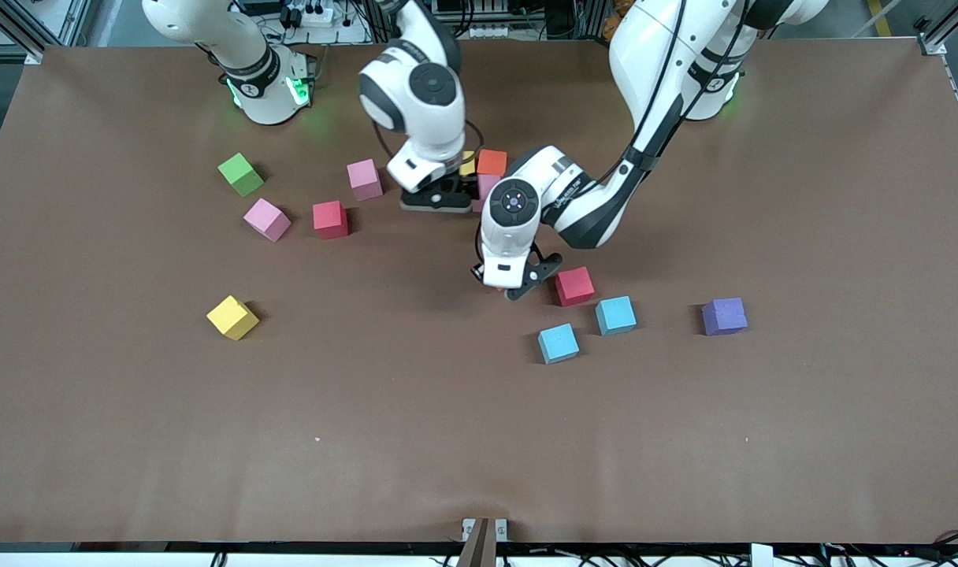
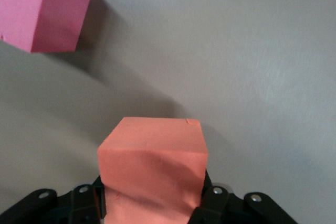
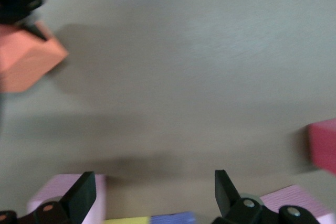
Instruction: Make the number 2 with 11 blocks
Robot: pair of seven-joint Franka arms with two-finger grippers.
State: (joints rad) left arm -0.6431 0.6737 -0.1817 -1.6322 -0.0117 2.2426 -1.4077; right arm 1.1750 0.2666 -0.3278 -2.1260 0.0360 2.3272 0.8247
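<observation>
Left claw clenched on an orange block, over the worktop beside a red block, likely bound for the started number 2 cluster, where the right claw hangs spread and empty, presumably just after placing.

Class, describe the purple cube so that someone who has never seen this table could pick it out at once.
Start on the brown table and go toward the left arm's end. There a loose row of cubes lies: a red cube, two light blue cubes, then the purple cube. It stands apart at the row's end.
</observation>
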